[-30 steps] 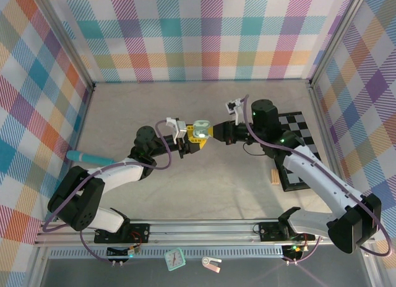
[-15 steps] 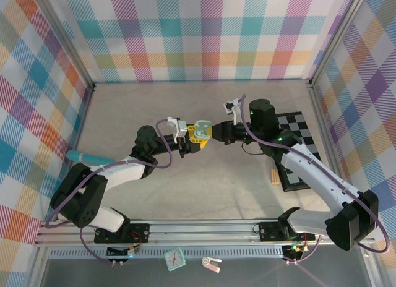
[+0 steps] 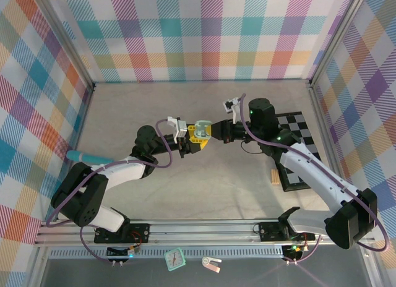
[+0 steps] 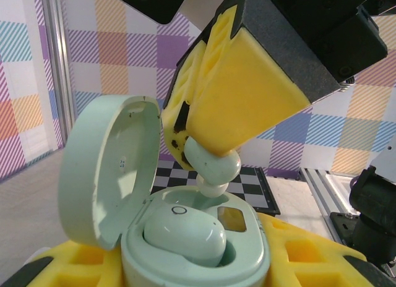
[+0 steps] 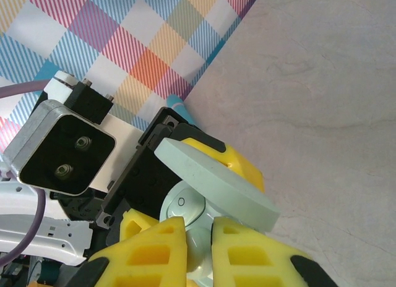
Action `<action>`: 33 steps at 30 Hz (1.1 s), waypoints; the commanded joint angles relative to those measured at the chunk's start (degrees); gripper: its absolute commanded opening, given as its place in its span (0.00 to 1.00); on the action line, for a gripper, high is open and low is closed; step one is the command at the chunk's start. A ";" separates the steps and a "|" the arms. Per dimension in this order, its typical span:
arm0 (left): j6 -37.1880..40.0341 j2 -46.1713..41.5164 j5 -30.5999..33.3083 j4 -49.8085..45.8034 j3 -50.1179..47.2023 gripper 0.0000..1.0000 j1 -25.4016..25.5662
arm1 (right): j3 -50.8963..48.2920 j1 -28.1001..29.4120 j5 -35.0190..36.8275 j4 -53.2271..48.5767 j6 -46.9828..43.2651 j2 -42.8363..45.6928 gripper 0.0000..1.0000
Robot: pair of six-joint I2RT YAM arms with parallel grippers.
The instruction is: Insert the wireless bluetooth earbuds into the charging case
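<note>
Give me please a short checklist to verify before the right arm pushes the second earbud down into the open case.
1. The lid of the charging case stands open: ok.
2. The left gripper is shut on the charging case: ok.
3. The first earbud sits in its socket: ok.
4. The second earbud is pinched in the right gripper: ok.
5. The second earbud hangs over the free socket: ok.
6. Its stem angle matches the socket: cannot tell.
</note>
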State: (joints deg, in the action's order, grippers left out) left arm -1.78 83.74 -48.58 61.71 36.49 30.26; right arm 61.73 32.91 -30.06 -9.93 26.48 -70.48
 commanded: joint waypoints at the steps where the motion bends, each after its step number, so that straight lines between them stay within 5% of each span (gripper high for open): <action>1: -0.11 -0.20 -0.97 3.59 1.48 0.35 0.33 | 1.81 -0.30 0.01 0.22 -0.81 -0.69 0.15; 20: -1.28 -0.12 -0.03 4.30 1.57 0.35 0.33 | 2.71 -0.21 1.41 -2.30 -1.60 -0.05 0.35; 27: -1.23 0.32 0.08 4.79 1.48 0.35 0.33 | 1.86 -0.22 2.90 -2.20 -2.22 2.48 0.53; 33: -1.04 0.52 0.15 4.82 1.48 0.35 0.33 | 1.37 -0.19 1.97 -2.19 -1.75 3.07 0.53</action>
State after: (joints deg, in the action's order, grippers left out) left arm -2.39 83.90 -47.48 63.18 36.49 30.26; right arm 62.50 32.93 -27.51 -12.10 25.15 -68.23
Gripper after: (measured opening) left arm 0.375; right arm 0.541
